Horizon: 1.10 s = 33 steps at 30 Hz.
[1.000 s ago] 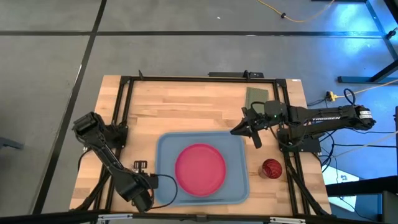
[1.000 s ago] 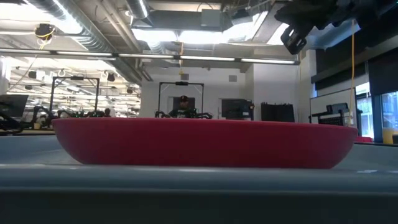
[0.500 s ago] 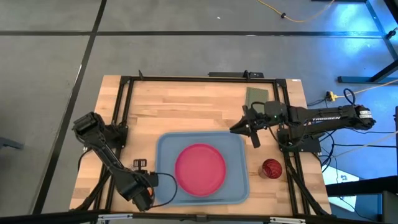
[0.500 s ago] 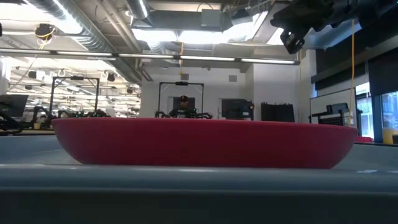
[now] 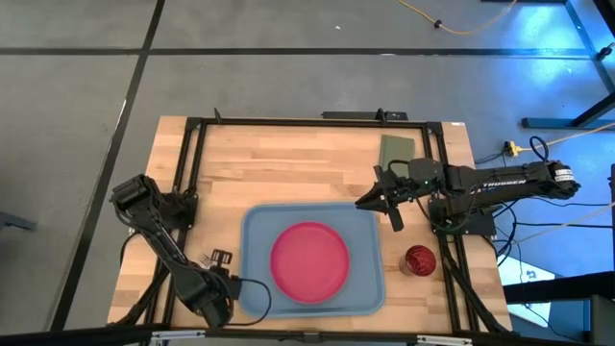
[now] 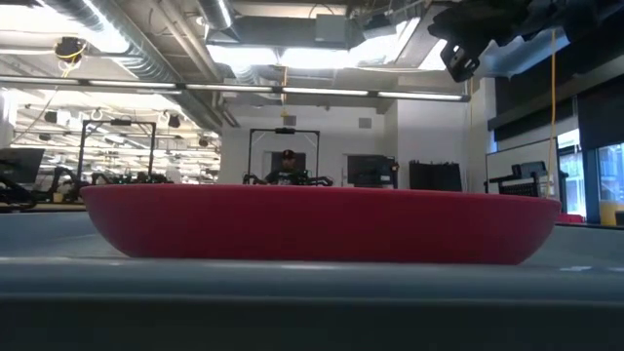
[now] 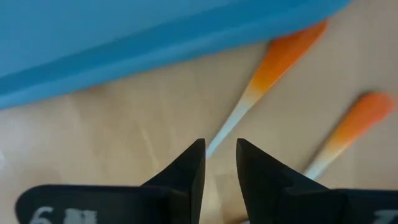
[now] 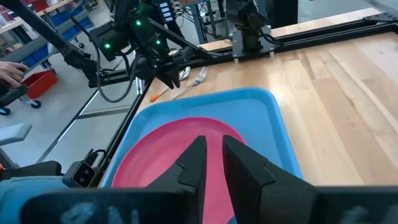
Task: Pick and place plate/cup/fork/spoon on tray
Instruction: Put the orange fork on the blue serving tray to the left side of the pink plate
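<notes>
The pink-red plate [image 5: 309, 261] lies flat in the light blue tray [image 5: 370, 288]. The dark red cup [image 5: 419, 259] stands on the table right of the tray. Two silver utensils with orange handle tips [image 5: 220, 257] lie on the table left of the tray; the fork's tines show in the right wrist view [image 8: 196, 76]. My left gripper [image 7: 221, 163] points down over them, part open over the shaft of one [image 7: 233, 121]; the other [image 7: 348, 134] lies beside it. My right gripper [image 5: 381, 204] hovers slightly open and empty above the tray's far right corner. My left gripper has a utensil's silver shaft [image 7: 214, 142] between its two fingertips, below the orange handle tip [image 7: 286, 53]. The fingers come from above and lie across the shaft. Whether it is the fork or the spoon is hidden by the gripper. The handle tip lies by the tray's rim.
A small green pad [image 5: 396, 147] lies at the table's far right. Black frame rails run along the table's left, far and right edges. Bare wood lies between the tray and the far rail.
My left gripper has shifted a little toward the table's left edge, beside the tray's near left corner.
</notes>
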Tool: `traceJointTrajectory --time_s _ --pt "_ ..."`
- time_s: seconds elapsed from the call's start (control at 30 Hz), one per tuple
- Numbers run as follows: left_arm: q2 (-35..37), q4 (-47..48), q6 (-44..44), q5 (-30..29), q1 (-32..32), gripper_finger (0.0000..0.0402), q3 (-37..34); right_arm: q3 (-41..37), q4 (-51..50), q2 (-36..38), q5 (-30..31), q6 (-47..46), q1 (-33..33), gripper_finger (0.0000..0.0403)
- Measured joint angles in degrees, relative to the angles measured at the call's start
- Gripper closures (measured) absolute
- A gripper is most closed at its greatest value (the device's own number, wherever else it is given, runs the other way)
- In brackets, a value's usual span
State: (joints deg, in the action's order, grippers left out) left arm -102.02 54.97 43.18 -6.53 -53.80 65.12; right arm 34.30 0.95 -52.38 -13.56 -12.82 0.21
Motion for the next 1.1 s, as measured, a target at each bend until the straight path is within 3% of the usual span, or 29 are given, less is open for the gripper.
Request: traceJointTrajectory --time_s 0.6,1.1 --pt "-1.2 -3.5 -4.7 -1.5 0.0 0.0319 -1.4 0.0 0.0 0.0 0.0 0.0 0.0 0.0345" --pt "-3.7 -4.6 -12.8 1.6 -0.2 0.0319 -1.4 0.0 -0.3 0.0 0.0 -0.2 0.0 0.0345"
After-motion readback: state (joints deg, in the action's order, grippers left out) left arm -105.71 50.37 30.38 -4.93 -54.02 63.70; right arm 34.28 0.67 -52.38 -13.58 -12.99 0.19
